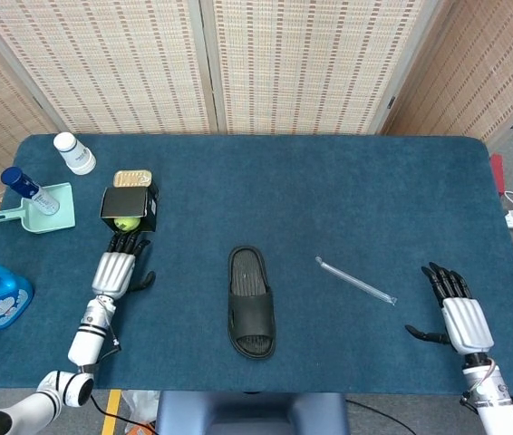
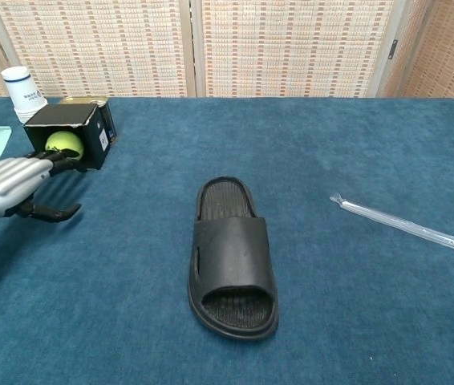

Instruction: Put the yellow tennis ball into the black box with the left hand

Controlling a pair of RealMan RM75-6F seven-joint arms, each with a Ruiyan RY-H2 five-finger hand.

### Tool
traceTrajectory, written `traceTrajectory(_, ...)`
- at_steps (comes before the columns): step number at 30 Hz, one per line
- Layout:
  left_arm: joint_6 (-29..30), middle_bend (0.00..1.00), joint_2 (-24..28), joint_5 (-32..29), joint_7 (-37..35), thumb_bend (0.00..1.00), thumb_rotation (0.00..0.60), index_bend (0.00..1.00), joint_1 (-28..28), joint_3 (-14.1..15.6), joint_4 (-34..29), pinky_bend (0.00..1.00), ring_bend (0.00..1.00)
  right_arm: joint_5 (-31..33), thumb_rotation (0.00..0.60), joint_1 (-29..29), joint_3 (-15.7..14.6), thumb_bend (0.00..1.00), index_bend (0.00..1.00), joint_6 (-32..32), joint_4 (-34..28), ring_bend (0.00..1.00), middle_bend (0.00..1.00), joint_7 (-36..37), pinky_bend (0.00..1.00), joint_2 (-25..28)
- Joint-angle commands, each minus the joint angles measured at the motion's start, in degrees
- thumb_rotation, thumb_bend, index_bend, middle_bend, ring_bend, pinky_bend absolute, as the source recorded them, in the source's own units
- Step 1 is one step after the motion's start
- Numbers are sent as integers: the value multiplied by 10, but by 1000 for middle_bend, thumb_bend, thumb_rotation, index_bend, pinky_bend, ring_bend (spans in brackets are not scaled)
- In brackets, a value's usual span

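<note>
Yellow tennis ball (image 2: 64, 143) sits inside open-fronted black box (image 1: 128, 207), just ahead of empty left hand (image 2: 12, 185), fingers spread, nothing held.

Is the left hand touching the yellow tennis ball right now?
Cannot tell. In the chest view the left hand's fingertips sit at the black box opening beside the tennis ball; no clear gap or contact shows.
</note>
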Motion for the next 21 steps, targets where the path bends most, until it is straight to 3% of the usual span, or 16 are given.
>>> traceTrajectory(1, 12, 0, 22, -3, 10, 343, 254, 194, 20, 7, -34, 0, 0, -4, 600, -2, -2, 0, 0, 4, -1, 0, 0, 1, 0, 0)
traceTrajectory(6, 57, 0, 58, -2, 44, 342, 260, 195, 62, 22, -98, 0, 0, -8, 600, -3, -4, 0, 0, 8, -2, 0, 0, 6, 0, 3)
traceTrajectory(10, 175, 9, 125, 8, 88, 345, 282, 177, 157, 59, -230, 74, 0, -14, 600, -5, -6, 0, 0, 14, -2, 0, 0, 17, 0, 6)
traceTrajectory(13, 267, 49, 174, 18, 67, 346, 309, 196, 238, 94, -301, 84, 0, -12, 600, -5, -7, 0, 0, 11, 1, 0, 0, 23, 0, 7)
traceTrajectory(15, 298, 72, 187, 18, 32, 346, 310, 228, 275, 108, -305, 84, 6, -11, 600, -5, -6, 0, 0, 10, 1, 0, 0, 24, 0, 8)
traceTrajectory(17, 305, 87, 194, 18, -24, 346, 362, 249, 302, 120, -287, 83, 16, -14, 600, -6, -7, 0, 0, 14, 1, 0, 0, 25, 0, 7)
traceTrajectory(18, 306, 95, 193, 19, -42, 346, 401, 256, 309, 122, -273, 83, 21, -16, 600, -6, -7, 0, 0, 15, 1, 0, 0, 24, 0, 7)
traceTrajectory(21, 313, 118, 184, 24, -80, 345, 419, 261, 323, 120, -233, 83, 31, -17, 600, -5, -10, 0, 0, 13, 2, 0, 0, 16, 0, 4)
